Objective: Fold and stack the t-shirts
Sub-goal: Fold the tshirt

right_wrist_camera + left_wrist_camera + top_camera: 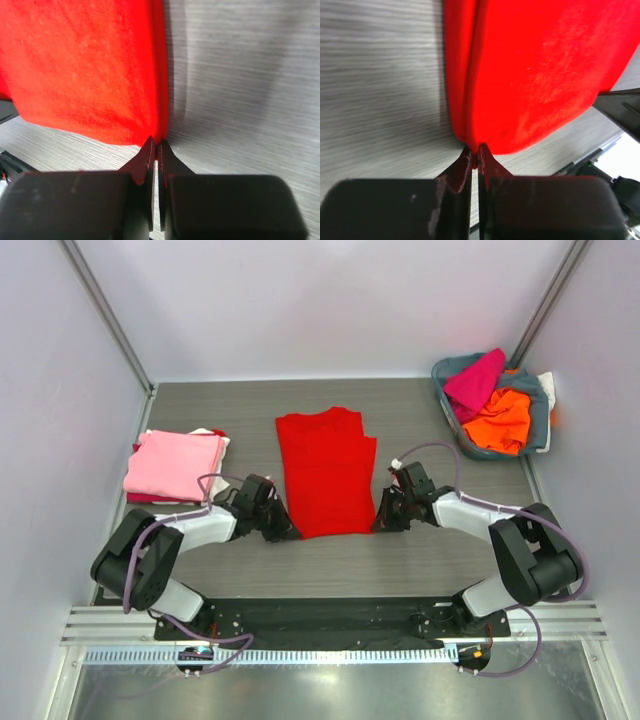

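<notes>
Nearest the overhead camera, the left arm [165, 540] and the right arm [500, 530] are reaching forward over the table [420, 560], and the left end effector [283, 530] and right end effector [385, 523] are sitting at the two near corners of the red t-shirt [327, 472]. It is lying flat at the table's centre as a narrow strip, its long axis running from the arms toward the far wall and one short edge facing them. A folded pink t-shirt [172, 465] is resting to the left, and more shirts are filling the basket [540, 415] at the far right. Through the left wrist camera, the left end effector [474, 150] is showing its jaws drawn almost together, seemingly nipping the cloth's corner. The right wrist camera is showing the right end effector [156, 142] nipping its corner likewise. The step in hand is probably folding the near edge over toward the far end. Doing it well is calling for both corners rising together, the edge between them staying taut, and both landing square on the far edge.
</notes>
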